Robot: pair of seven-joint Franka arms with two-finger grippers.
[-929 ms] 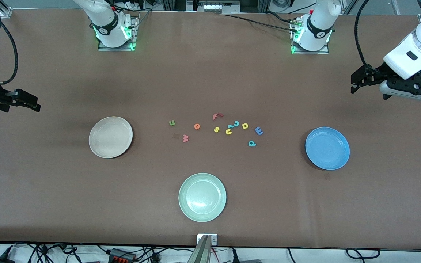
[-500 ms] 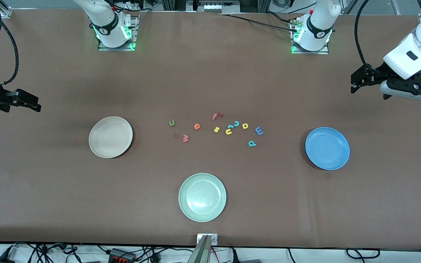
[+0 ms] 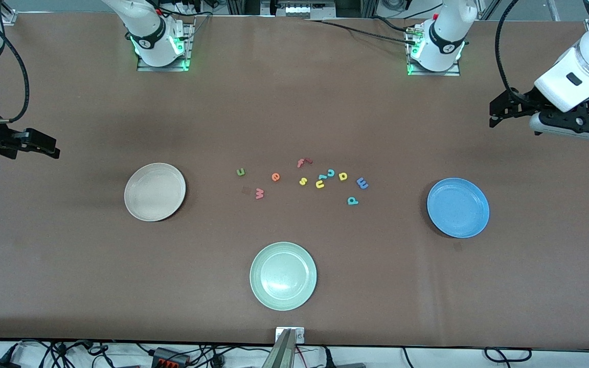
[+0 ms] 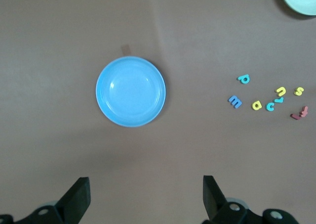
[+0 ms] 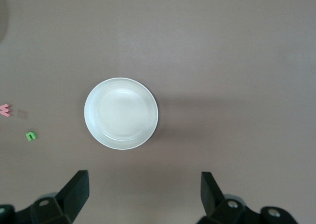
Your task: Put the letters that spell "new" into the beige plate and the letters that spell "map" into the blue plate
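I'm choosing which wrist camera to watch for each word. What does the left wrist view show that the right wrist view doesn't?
Only the left wrist view: the blue plate, the blue m, yellow a, teal p, and the open left gripper.
Only the right wrist view: the beige plate, the green n, pinkish-red w, and the open right gripper.
Both: brown table, plates empty.

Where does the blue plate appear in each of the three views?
Front view: blue plate lies toward the left arm's end of the table, empty.
Left wrist view: blue plate sits mid-frame.
Right wrist view: not in it.
Shared landmark, front and left wrist: blue m on the table beside the plate.
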